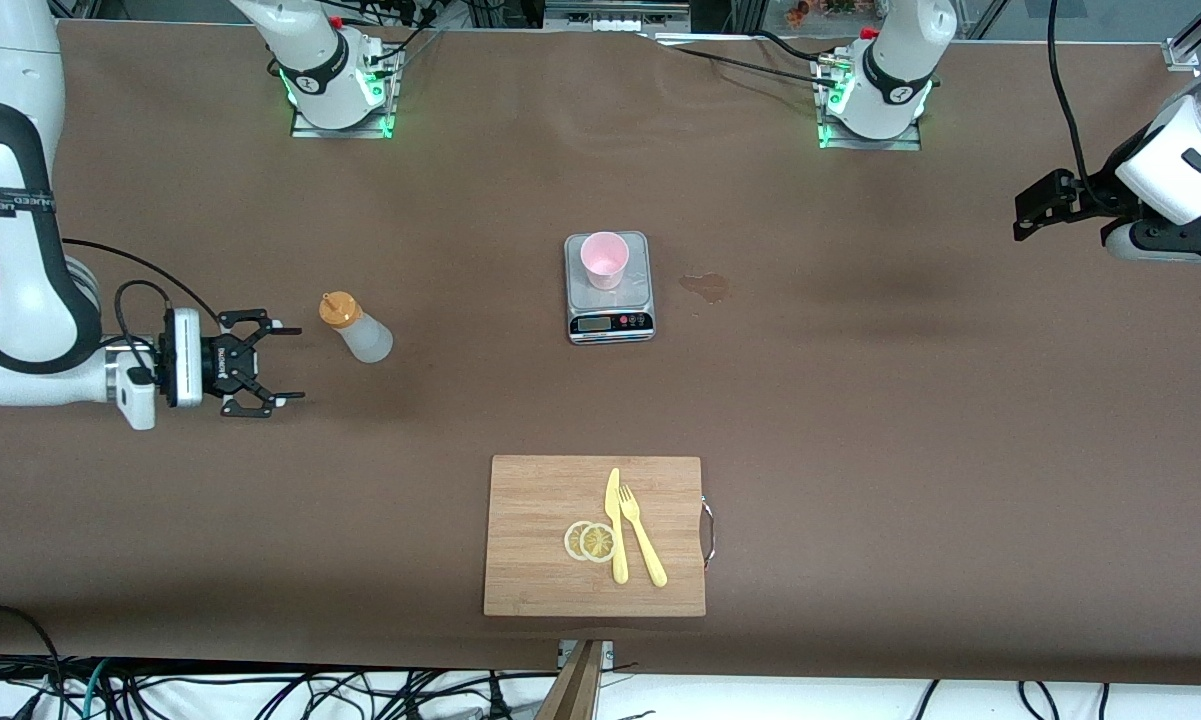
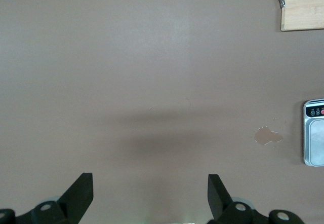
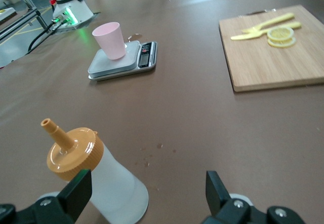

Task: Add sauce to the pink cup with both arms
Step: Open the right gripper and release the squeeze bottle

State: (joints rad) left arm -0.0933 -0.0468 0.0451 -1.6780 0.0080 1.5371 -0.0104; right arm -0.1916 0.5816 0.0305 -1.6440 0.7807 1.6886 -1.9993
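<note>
The sauce bottle (image 1: 357, 330) stands upright toward the right arm's end of the table, whitish with an orange cap (image 3: 71, 153). My right gripper (image 1: 282, 362) hangs low just short of it, open and holding nothing; in the right wrist view the bottle (image 3: 114, 183) rises close ahead of my right gripper (image 3: 147, 191), near one finger. The pink cup (image 1: 604, 258) sits on a grey scale (image 1: 610, 322) at the table's middle, and shows again as the cup (image 3: 110, 40) on the scale (image 3: 119, 67). My left gripper (image 1: 1022, 218) waits open over the left arm's end of the table. In the left wrist view the gripper (image 2: 150, 183) holds nothing.
A wooden cutting board (image 1: 540, 580) lies nearer the front camera than the scale. On it are two lemon slices (image 1: 590, 541), a yellow knife (image 1: 615, 525) and a fork (image 1: 643, 545). A small stain (image 1: 705, 286) marks the table beside the scale.
</note>
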